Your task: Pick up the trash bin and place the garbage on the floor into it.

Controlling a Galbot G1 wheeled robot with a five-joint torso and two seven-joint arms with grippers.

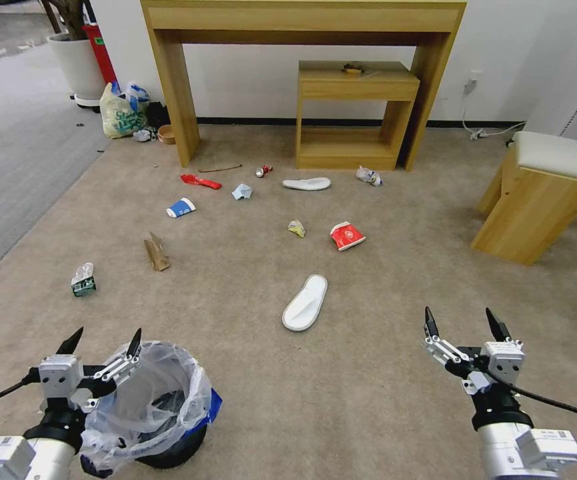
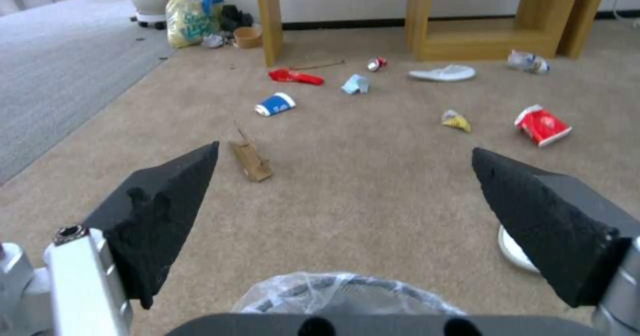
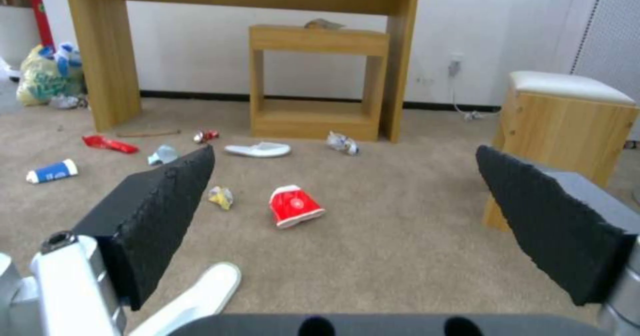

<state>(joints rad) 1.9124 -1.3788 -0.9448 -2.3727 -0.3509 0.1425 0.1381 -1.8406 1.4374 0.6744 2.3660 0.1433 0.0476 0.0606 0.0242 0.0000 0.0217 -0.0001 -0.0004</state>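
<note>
Left gripper (image 1: 105,339) spread above trash bin (image 1: 168,427) — not touching

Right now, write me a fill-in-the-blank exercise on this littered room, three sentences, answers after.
1. The small round black trash bin, lined with clear plastic, stands beside the ____ gripper.
2. The right gripper hangs over the tan carpet floor with its fingers ____.
3. The white slipper nearest the robot lies between the bin and the red paper ____.

Missing words: left; open; cup
</note>
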